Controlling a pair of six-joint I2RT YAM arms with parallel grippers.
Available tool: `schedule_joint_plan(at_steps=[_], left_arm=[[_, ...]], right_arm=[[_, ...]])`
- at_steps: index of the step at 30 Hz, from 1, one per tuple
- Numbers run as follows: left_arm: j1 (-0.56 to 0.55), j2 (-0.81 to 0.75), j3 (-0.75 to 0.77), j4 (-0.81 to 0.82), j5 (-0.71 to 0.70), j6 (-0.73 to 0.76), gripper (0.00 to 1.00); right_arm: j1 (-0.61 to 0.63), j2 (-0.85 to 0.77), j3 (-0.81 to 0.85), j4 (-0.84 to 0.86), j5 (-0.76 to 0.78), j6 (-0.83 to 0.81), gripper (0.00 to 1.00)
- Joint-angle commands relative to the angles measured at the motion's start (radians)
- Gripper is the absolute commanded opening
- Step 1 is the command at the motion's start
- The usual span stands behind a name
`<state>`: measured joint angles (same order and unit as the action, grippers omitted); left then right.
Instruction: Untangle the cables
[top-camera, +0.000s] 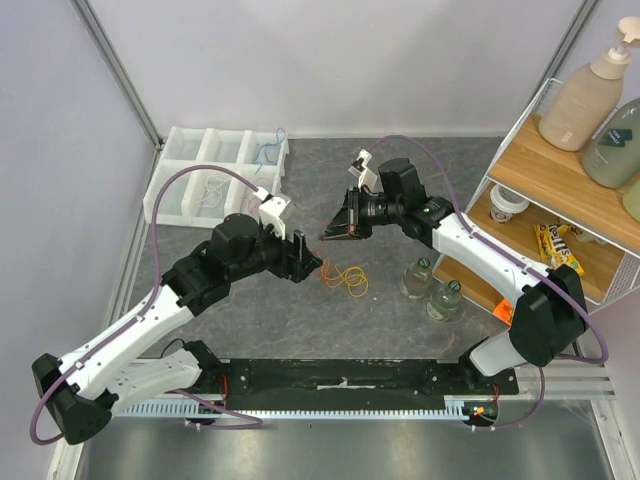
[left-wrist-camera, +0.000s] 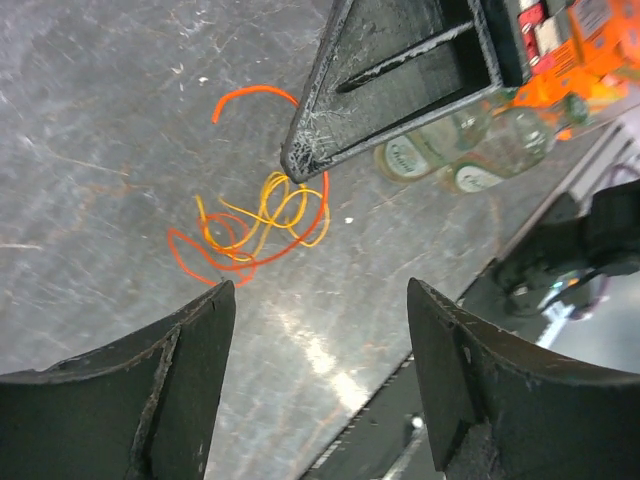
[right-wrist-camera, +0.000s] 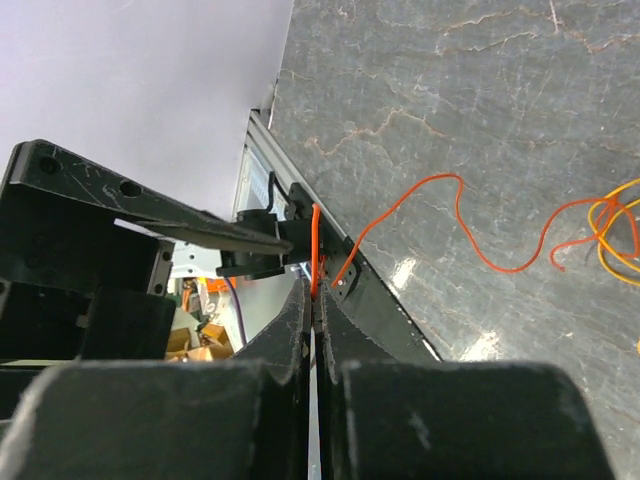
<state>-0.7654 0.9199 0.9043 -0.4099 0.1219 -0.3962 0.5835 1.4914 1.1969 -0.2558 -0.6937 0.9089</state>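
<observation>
Mid-surface (top-camera: 420, 190), between arms: orange-yellow cables (top-camera: 345, 277) in tangle, bottles (top-camera: 432, 290) near on right, white tray (top-camera: 215, 170) back left. Right claw (right-wrist-camera: 312, 300) pinched shut on orange strand (right-wrist-camera: 316, 235). Left claw (left-wrist-camera: 320, 295) wide open, empty, hovering over tangle.

**Table** (left-wrist-camera: 100, 110): grey, stone-veined top, semi-glossy and finely scratched, with patches of glare.
**Cables** (left-wrist-camera: 250, 225): thin orange and yellow strands, smooth, seemingly rubbery, though too fine to judge surely.
**Left gripper** (left-wrist-camera: 320, 290) and **right gripper** (right-wrist-camera: 315, 300): matt black plastic, edges scuffed pale.
**Bottles** (top-camera: 432, 288): clear and glossy.
**Shelf** (top-camera: 560, 182): pale wood boards with a satin finish, in white-coated wire.
**Tray** (top-camera: 190, 150): white translucent plastic.
**Rail** (top-camera: 300, 408): ribbed bare metal with a dull sheen.
</observation>
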Motion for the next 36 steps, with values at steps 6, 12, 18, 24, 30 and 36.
schedule_joint_plan(at_steps=[6,12,18,24,30,36], left_arm=[[-0.008,0.077,-0.004,0.128,0.038,0.448,0.74],[-0.008,0.135,-0.013,0.247,0.050,0.520,0.65],[-0.008,0.146,-0.022,0.276,0.044,0.482,0.18],[-0.009,0.004,-0.108,0.267,-0.044,0.375,0.02],[-0.008,-0.108,-0.090,0.165,-0.119,0.237,0.02],[-0.008,-0.102,0.059,0.027,-0.191,0.126,0.02]], right_arm=[[0.004,-0.033,0.021,-0.003,-0.050,0.079,0.00],[0.004,-0.022,0.043,-0.023,-0.066,0.074,0.00],[0.001,-0.011,0.067,-0.033,-0.072,0.053,0.02],[-0.095,0.053,0.176,-0.301,0.040,-0.266,0.48],[-0.106,0.130,0.290,-0.581,0.326,-0.582,0.68],[-0.093,0.176,0.106,-0.495,0.363,-0.643,0.72]])
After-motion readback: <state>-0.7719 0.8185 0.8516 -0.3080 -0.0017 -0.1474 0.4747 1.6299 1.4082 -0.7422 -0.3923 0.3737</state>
